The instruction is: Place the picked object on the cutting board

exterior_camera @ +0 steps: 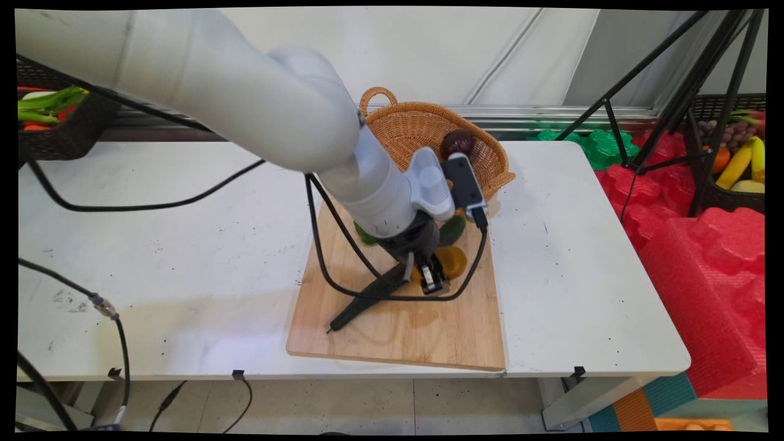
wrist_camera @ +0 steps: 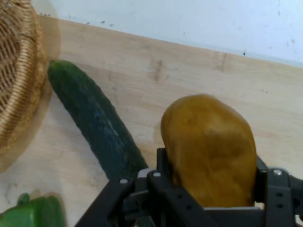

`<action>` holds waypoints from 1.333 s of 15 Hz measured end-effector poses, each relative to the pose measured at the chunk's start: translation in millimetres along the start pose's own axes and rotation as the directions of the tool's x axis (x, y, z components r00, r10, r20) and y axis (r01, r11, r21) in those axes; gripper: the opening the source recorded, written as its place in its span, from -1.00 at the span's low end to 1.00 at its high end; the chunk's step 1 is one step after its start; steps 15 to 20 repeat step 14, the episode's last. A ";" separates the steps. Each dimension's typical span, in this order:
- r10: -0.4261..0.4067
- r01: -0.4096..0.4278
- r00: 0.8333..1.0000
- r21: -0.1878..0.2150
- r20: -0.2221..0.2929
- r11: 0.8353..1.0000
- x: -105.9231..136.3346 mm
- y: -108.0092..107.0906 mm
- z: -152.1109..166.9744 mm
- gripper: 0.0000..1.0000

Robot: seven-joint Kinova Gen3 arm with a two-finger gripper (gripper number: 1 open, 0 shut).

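Black two-finger gripper (wrist_camera: 208,189) of ours sits low over the board with its fingers closed in on a yellow-brown, potato-shaped vegetable (wrist_camera: 208,149); in the hand view the vegetable fills the space between them and both fingers press its sides. From the main view we cannot tell whether the potato-shaped vegetable (exterior_camera: 452,261) rests on the wood or is raised just off it, since the gripper (exterior_camera: 430,278) and wrist cover most of it.

Just beside the grasped vegetable we see a long dark green cucumber (wrist_camera: 97,123) lying flat on the pale wooden cutting board (wrist_camera: 156,66), slanting away toward the basket. A bright green pepper-like vegetable (wrist_camera: 33,213) shows at the lower left corner of the hand view, near the cucumber's closer end.

Further out, a round woven wicker basket with a loop handle (exterior_camera: 422,131) stands at the board's far edge, its rim touching or overlapping the board. Inside it lies a dark reddish-purple round fruit (exterior_camera: 457,143). The cutting board (exterior_camera: 398,331) lies on the white table (exterior_camera: 153,245).

As things lie, we judge one item already in the basket, one in the grip, and the cucumber and green vegetable on the board.
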 end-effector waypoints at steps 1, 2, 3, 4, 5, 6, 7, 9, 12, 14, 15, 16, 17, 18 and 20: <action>0.005 -0.005 1.000 -0.002 0.002 1.000 -1.0 0.9 6.9 -1.00; 0.010 -0.010 1.000 -0.005 0.004 1.000 -2.2 1.9 14.5 -1.00; 0.016 -0.016 1.000 -0.009 0.006 1.000 -3.3 3.1 21.8 -1.00; 0.021 -0.021 1.000 -0.013 0.006 1.000 -4.3 4.4 27.5 -1.00; 0.026 -0.026 1.000 -0.018 0.007 0.999 -5.6 5.9 33.6 -1.00; 0.031 -0.031 0.999 -0.022 0.008 0.999 -6.9 7.3 39.2 -1.00; 0.035 -0.035 0.999 -0.024 0.008 0.999 -7.9 8.3 43.3 -1.00; 0.041 -0.040 0.999 -0.027 0.008 0.999 -9.5 9.9 48.8 -1.00; 0.049 -0.048 0.999 -0.030 0.003 0.998 -12.3 12.4 55.2 1.00; 0.055 -0.055 0.999 -0.030 -0.002 0.998 -13.7 13.5 56.1 1.00; 0.055 -0.055 0.999 -0.030 -0.002 0.998 -13.7 13.5 56.1 1.00; 0.055 -0.055 0.999 -0.030 -0.002 0.998 -13.7 13.5 56.1 1.00; 0.055 -0.055 0.999 -0.030 -0.002 0.998 -13.7 13.5 56.1 1.00; 0.055 -0.055 0.999 -0.030 -0.002 0.998 -13.7 13.5 56.1 1.00; 0.055 -0.055 0.999 -0.030 -0.002 0.998 -13.7 13.5 56.1 1.00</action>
